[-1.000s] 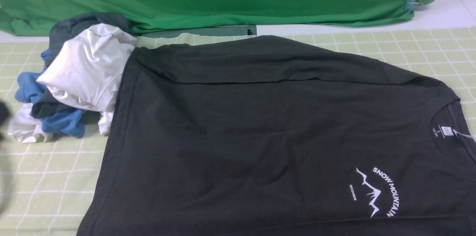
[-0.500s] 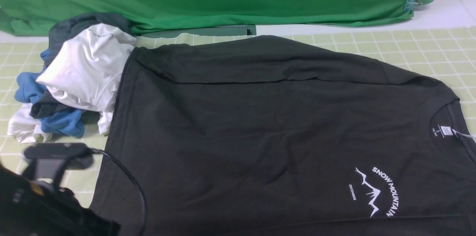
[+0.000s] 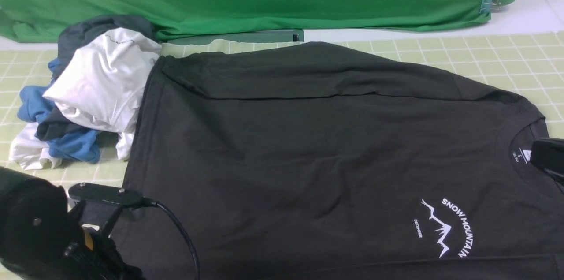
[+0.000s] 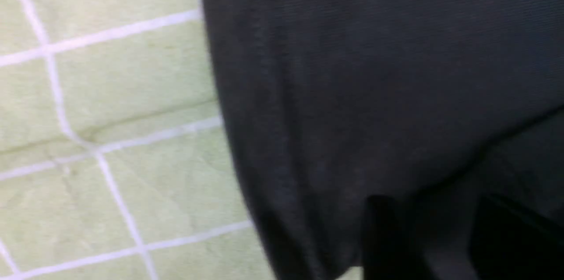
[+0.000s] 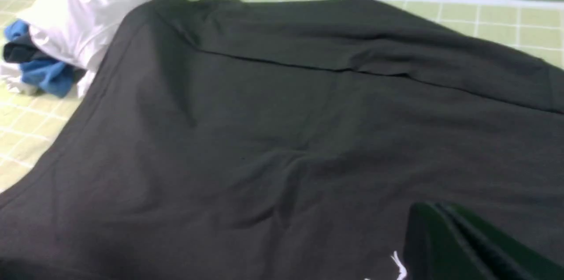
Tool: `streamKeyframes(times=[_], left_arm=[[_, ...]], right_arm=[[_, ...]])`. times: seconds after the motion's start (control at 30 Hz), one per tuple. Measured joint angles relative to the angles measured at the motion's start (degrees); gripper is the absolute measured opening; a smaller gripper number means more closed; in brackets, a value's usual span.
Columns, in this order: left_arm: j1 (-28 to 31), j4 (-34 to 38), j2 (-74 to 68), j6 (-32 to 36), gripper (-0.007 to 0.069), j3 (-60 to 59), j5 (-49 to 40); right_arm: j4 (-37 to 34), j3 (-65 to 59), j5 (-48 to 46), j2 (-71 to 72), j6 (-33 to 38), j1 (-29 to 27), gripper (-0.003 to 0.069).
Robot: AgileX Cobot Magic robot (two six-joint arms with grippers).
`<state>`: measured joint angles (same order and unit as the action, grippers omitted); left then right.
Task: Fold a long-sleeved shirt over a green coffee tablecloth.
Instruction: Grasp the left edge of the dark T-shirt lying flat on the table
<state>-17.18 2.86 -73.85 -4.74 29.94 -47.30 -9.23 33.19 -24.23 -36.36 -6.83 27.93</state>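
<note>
Currently the left fingers [image 4: 387, 240] stand apart and empty over the hem edge of the large black long-sleeved shirt [image 3: 282, 147]. The right fingers [image 5: 445, 244] are pressed together on nothing, near its collar. Beneath both, the shirt lies flat on the pale yellow-green grid-lined tablecloth [image 3: 484, 55]. Lower the left fingers onto the hem and pinch shirt fabric only, never the tablecloth. Beyond the left fingers, keep clear of the white, blue and grey garment pile [image 3: 92, 90].

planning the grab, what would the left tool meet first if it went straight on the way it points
Probably the long-sleeved shirt, near its edge beside the green coffee tablecloth: the left tool points onto the dark fabric, though blur hides the gap.
</note>
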Motion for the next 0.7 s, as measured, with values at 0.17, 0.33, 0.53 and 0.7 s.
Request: streamKeyframes(times=[0.17, 0.33, 0.53, 0.7], left_arm=[[0.0, -1.04, -4.68, -0.19, 0.0527, 0.0, 0.0], [0.0, -0.87, -5.88, -0.23, 0.0533, 0.13, 0.0], [0.0, 2.47, -6.06, 2.13, 0.0344, 0.13, 0.0], [0.0, 4.49, -6.17, 3.5, 0.0176, 0.13, 0.19]], right_arm=[[-0.06, 0.04, 1.97, 0.0, 0.19, 0.03, 0.0002], [-0.06, 0.04, 2.33, 0.0, 0.89, 0.03, 0.0002], [-0.06, 0.04, 2.5, 0.0, 1.09, 0.03, 0.0002], [-0.06, 0.04, 2.5, 0.0, 1.14, 0.03, 0.0005]])
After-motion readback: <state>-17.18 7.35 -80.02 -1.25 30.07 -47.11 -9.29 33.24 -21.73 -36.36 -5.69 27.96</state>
